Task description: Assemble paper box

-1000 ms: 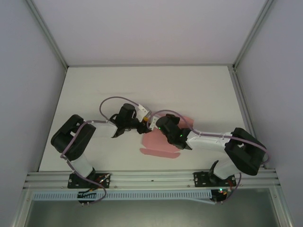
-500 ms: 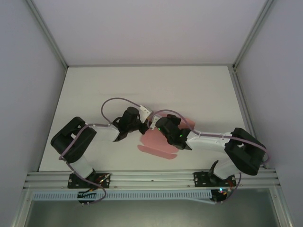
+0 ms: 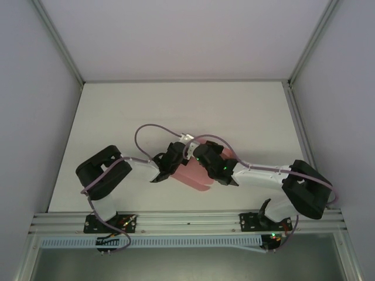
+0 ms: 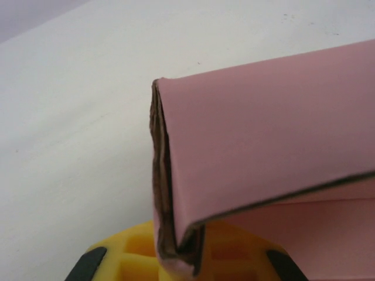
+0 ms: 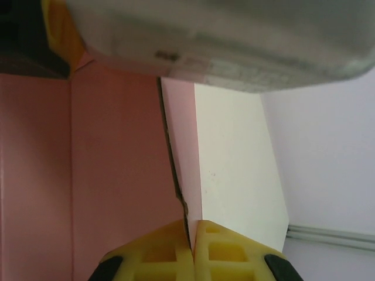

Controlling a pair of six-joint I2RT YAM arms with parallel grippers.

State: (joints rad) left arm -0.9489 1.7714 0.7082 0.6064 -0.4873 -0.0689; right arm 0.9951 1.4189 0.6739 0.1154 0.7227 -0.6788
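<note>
The pink paper box (image 3: 194, 177) is a creased sheet lying near the table's front, between the two arms. My left gripper (image 3: 177, 168) reaches it from the left. In the left wrist view its yellow fingers (image 4: 135, 254) are shut on the sheet's folded corner, and one pink panel (image 4: 263, 129) stands up off the table above another panel. My right gripper (image 3: 200, 159) comes in from the right. In the right wrist view its yellow fingers (image 5: 155, 252) are pressed together on the thin edge of a pink flap (image 5: 117, 164).
The white table (image 3: 176, 111) runs back to the rear wall, with side walls left and right. An aluminium rail (image 3: 187, 221) runs along the near edge by the arm bases. The left arm's grey casing (image 5: 222, 41) hangs close over the right gripper.
My left gripper has turned at the sheet and has shut on the folded corner. The pink sheet has shifted and folded up. The right gripper stays shut on its flap.
</note>
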